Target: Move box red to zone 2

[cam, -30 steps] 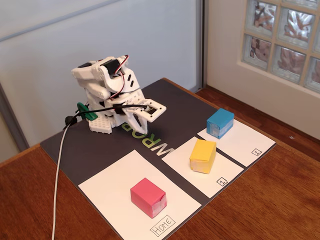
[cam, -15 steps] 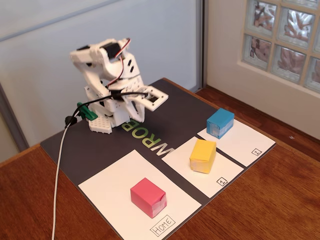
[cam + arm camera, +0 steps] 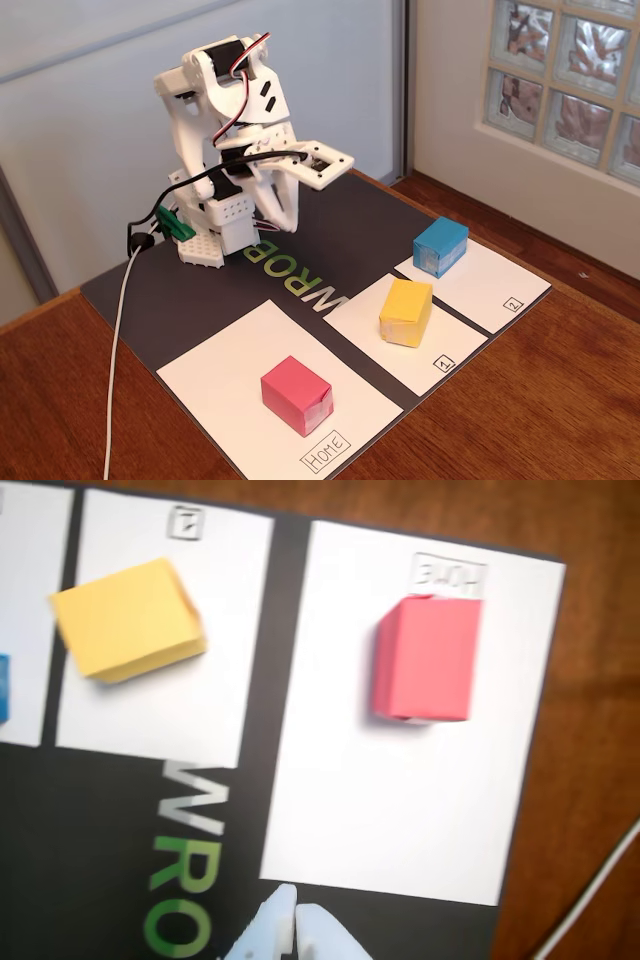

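so the tabletop (image 3: 560, 400) carries a dark mat (image 3: 200, 290) with white panels. the red box (image 3: 425, 658) sits on the home panel (image 3: 400, 800), ahead of the fingers (image 3: 290, 920) and a little right in the wrist view, well apart from them, its long axis running straight away. zone 2 (image 3: 490, 280), off past the yellow box (image 3: 125, 620), already holds a blue box (image 3: 441, 246). the fingers look pressed together and empty.
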### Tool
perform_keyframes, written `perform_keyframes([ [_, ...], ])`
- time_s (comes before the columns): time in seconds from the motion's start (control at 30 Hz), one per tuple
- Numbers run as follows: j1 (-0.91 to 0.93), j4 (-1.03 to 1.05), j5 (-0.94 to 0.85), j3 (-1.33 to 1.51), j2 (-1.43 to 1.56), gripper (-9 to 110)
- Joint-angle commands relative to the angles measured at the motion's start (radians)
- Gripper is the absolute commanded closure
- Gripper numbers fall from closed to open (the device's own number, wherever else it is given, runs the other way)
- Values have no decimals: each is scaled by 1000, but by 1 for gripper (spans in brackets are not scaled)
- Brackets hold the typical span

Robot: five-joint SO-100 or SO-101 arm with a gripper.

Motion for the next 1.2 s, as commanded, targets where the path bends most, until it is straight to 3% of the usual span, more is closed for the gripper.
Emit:
perform_keyframes([
  [0.0,63,-6,-71,-167,-126,102],
  [0.37,153,0,-232,-540,-535,98],
  [0.9,152,-112,-278,-601,-836,96],
  [1.17,137,-120,-278,-601,-882,75],
])
